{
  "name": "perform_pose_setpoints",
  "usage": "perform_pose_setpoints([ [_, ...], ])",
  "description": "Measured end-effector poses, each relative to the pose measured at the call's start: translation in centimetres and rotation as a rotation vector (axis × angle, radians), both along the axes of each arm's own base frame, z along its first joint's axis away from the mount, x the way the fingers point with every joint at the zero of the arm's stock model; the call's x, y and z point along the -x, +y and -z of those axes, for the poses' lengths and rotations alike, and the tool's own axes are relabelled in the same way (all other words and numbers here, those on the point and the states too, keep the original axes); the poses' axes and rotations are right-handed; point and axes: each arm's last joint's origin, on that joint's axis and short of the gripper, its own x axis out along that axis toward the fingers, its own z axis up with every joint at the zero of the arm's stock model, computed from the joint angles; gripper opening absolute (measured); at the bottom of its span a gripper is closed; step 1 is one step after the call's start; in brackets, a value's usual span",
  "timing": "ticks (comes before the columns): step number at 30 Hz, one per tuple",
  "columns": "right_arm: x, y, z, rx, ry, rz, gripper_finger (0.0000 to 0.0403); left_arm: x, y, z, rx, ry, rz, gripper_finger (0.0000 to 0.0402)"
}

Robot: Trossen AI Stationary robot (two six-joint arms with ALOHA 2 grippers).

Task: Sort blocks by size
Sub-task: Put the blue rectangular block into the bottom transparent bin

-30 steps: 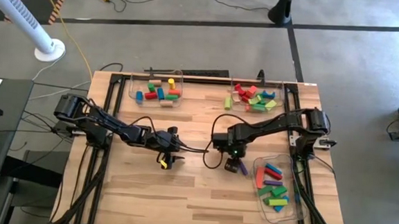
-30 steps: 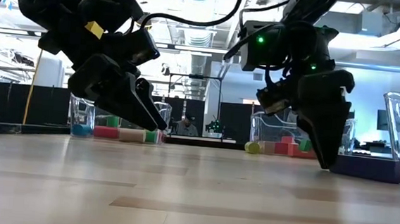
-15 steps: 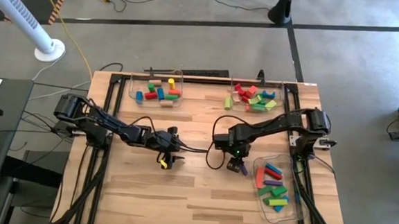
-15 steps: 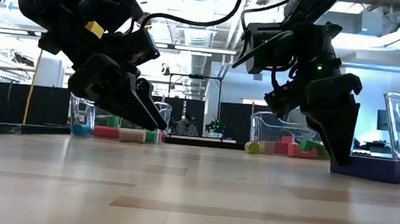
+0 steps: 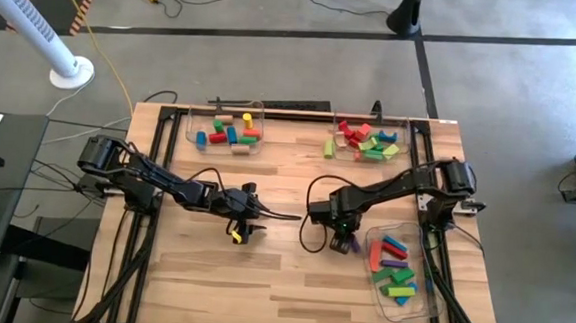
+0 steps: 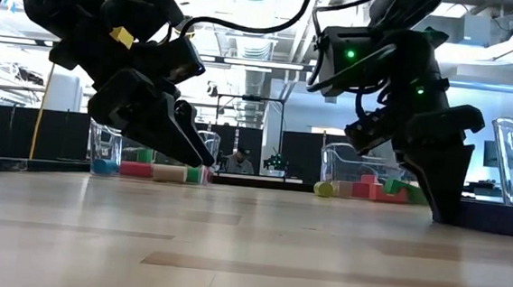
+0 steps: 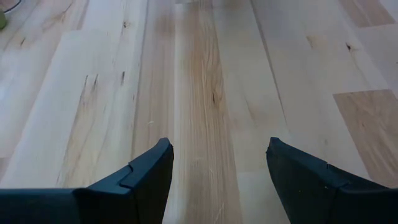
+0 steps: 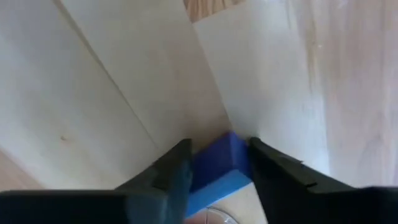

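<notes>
Here the right pincer (image 8: 214,165) pinches a blue-purple block (image 8: 216,167), a squared bar flat on the table (image 8: 112,93).

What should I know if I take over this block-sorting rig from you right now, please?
Right gripper: down at the table beside the near-right tray, fingers either side of a blue-purple block; a firm grip cannot be confirmed.
Left gripper: open, empty, hovering over bare table at centre-left.
Done: blocks fill three clear trays, the far-left tray, the far-right tray and the near-right one.
Left: that block looks like the only loose one; lift it and drop it into its tray, probably the near-right.
</notes>
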Motion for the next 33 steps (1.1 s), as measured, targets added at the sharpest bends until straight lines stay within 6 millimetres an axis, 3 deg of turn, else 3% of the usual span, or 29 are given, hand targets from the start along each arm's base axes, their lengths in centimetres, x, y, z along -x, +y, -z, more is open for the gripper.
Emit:
perform_pose_setpoints([
  [7,0.1,0.7,0.0,-0.012,-0.002,-0.027,0.009,0.0,0.0,0.0,0.002,-0.001,-0.001,0.0248],
  [18,-1.9,2.2,-2.3,-0.046,-0.107,-0.093,0.0096,0.0,0.0,0.0,0.002,-0.001,-0.001,0.0248],
  [33,-3.6,3.9,-8.5,0.105,-0.157,-0.2,0.0095,0.0,0.0,0.0,0.001,-0.002,-0.001,0.0248],
])
